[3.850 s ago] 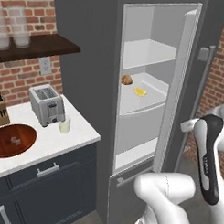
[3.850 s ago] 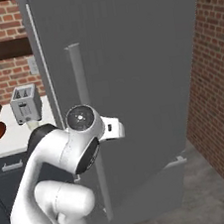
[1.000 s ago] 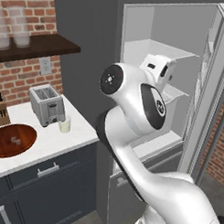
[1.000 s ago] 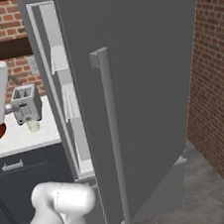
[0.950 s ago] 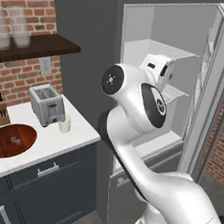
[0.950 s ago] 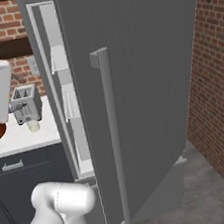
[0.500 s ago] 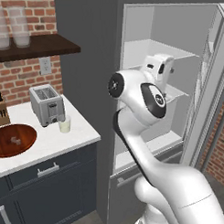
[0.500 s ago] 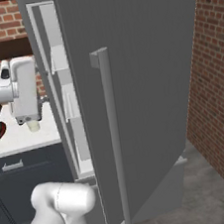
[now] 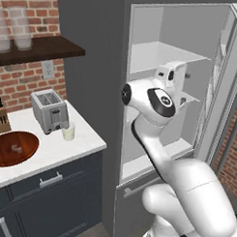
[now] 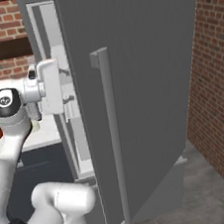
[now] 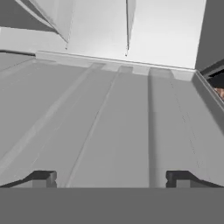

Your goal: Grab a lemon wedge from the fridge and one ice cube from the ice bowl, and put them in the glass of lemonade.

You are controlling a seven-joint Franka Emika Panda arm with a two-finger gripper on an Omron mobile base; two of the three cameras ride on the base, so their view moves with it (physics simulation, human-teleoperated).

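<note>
**Reaching for the inner side of the fridge door, fingers spread wide**

You've got the gripper [image 11: 111, 177] by the inner side of the open fridge [image 9: 142, 53] door w/ fingers [image 11: 41, 177] released, nothing between them. Hand view looks at the inner side of the fridge door; the lemon wedge can't be made out, so its direction from the fingers can't be told. Ice bowl [image 9: 13, 149] and glass of lemonade [image 9: 68, 131] wait on the counter top [image 9: 86, 138], left of the fridge.

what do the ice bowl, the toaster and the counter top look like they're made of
Ice bowl: probably wood, reddish-brown with a smooth, faintly glossy inside. Toaster: looks like brushed metal, pale grey with darker slots. Counter top: plain white and matte, maybe stone or laminate; the render leaves it open.
</note>
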